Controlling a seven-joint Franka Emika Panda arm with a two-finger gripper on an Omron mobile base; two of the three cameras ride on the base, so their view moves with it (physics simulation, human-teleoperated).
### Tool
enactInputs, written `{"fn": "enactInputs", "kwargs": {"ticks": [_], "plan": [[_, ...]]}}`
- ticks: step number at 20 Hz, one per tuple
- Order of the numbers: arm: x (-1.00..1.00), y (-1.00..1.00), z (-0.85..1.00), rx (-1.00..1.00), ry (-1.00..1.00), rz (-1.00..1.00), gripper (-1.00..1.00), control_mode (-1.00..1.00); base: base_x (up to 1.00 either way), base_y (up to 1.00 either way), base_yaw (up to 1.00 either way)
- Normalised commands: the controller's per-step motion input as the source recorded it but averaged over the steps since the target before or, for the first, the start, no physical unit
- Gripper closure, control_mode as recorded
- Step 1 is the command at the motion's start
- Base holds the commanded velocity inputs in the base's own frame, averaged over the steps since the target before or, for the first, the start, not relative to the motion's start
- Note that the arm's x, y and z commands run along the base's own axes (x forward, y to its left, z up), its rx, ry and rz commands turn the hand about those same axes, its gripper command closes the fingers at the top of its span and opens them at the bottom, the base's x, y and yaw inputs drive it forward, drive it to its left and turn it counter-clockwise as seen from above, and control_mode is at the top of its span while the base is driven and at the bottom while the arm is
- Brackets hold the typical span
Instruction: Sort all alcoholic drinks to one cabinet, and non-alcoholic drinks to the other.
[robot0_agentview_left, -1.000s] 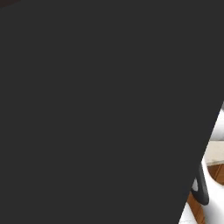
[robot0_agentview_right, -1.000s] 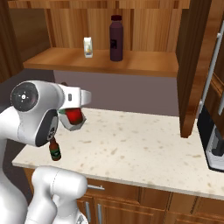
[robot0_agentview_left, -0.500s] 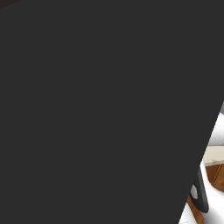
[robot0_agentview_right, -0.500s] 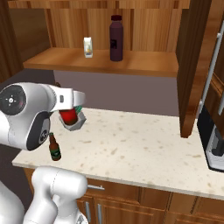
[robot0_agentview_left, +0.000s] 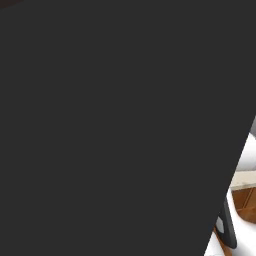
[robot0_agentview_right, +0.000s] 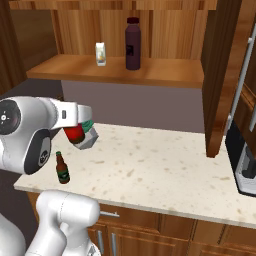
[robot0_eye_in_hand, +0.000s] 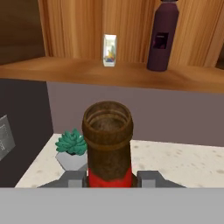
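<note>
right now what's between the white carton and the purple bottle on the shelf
Nothing. The stretch of shelf between the carton and the purple bottle is bare wood, as both the right base view and the hand view show.

no words or numbers can be read. the label on the purple bottle (robot0_agentview_right: 132, 44), upper middle of the frame, is too blurry.
</note>
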Motion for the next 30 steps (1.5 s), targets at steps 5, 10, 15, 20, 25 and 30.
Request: {"fn": "enactInputs", "kwargs": {"ticks": [5,10,15,20,25,30], "plan": [[-0.03,0.0,0.0,0.0,0.0,0.0,1.0,-1.0,0.0,0.0,0.0],[-0.06,0.0,0.0,0.0,0.0,0.0,1.0,-1.0,0.0,0.0,0.0],[-0.09,0.0,0.0,0.0,0.0,0.0,1.0,1.0,-0.02,0.0,0.0],[0.0,0.0,0.0,0.0,0.0,0.0,1.0,1.0,-0.15,0.0,0.0],[0.0,0.0,0.0,0.0,0.0,0.0,1.0,1.0,-0.28,0.0,0.0],[0.0,0.0,0.0,0.0,0.0,0.0,1.0,1.0,-0.31,-0.02,0.0]]}}
